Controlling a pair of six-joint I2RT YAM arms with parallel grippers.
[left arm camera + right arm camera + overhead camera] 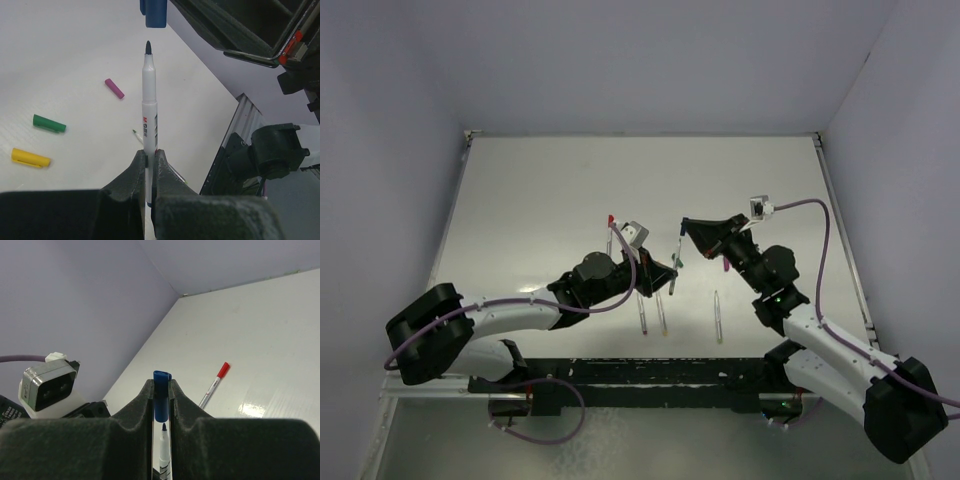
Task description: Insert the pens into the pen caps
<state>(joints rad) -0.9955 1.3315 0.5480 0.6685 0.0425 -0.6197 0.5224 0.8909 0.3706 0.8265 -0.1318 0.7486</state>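
L gripper [149, 156] clenched on lower barrel of a pen [149, 100], held upright, dark tip up. R gripper [161, 390] clamped on blue cap [161, 405], open end facing the tip. Tip sits just below cap mouth w/ a small gap, not in yet, roughly in line. Both grippers meet over mid-table, above the surface, w/ free room all round; back and side walls well apart. Loose on table [540, 190]: purple cap [114, 88], green cap [49, 123], yellow cap [30, 158], each apart from the others. Further back lies a pen w/ red cap [214, 384], flat. Near the front rail [650, 375], three more pens [662, 318] lie flat. Barrel print: red "M", then dark letters, unreadable.
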